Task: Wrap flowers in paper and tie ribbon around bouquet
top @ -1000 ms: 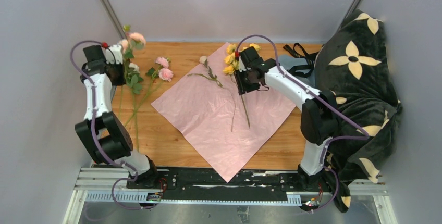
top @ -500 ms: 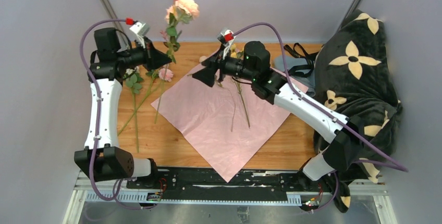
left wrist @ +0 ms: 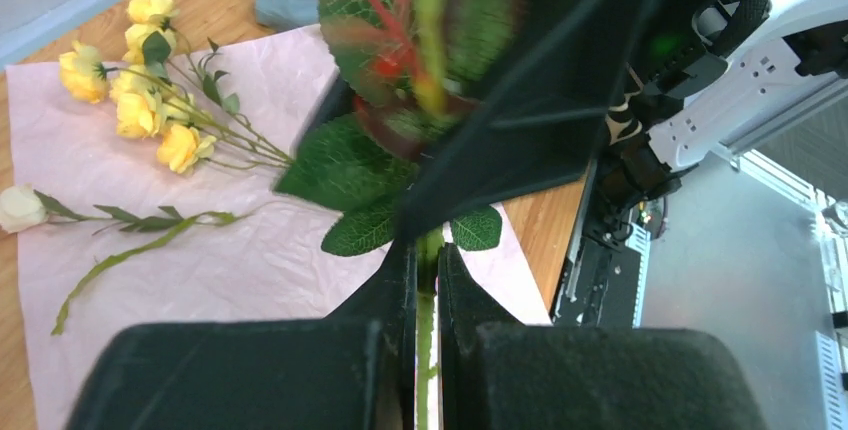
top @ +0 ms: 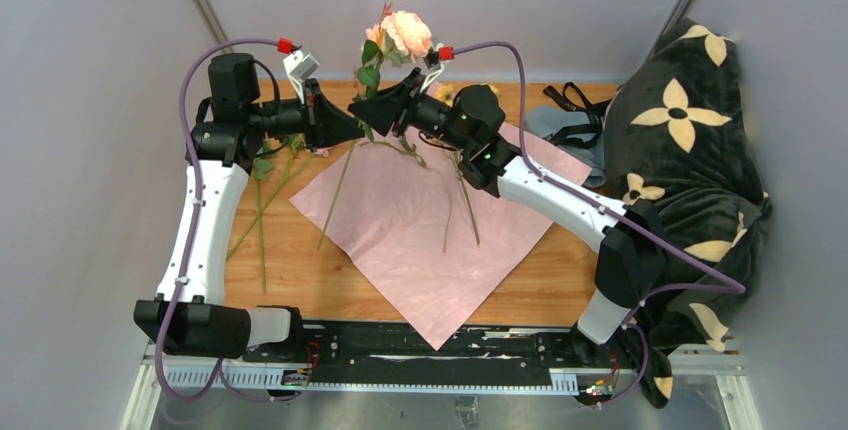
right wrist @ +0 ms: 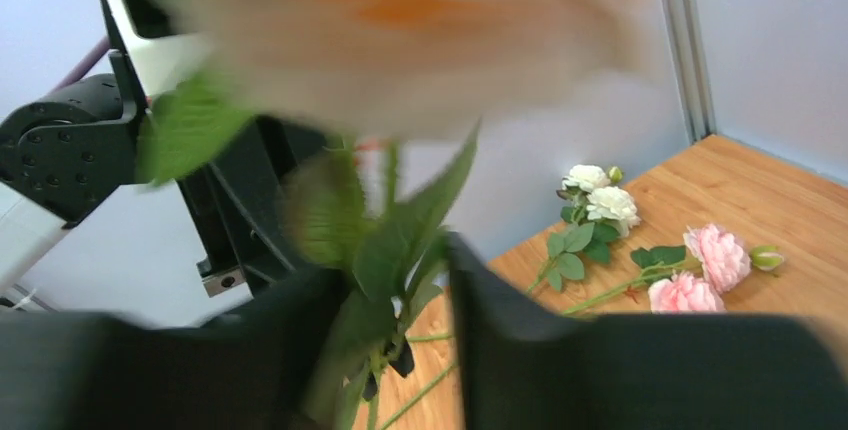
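Top view: handover risk at upper centre. If I opened L gripper (top: pixel 350 124) early, the pink flower (top: pixel 408 34) could've fallen beside, not onto, the paper (top: pixel 420 240) mid-frame. L wrist view: L jaws were clamped tight on the stem (left wrist: pixel 426 285). R wrist view: R gripper (right wrist: pixel 395 282) stood fairly wide, straddling stem, gripping nothing.

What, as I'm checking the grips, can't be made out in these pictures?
- Bloom: right wrist view, blurred, too close.
- Right gripper touching the stem or not: leaves hide it there; too small from above.
- Upper stem: left wrist view, blurred, behind the right gripper.
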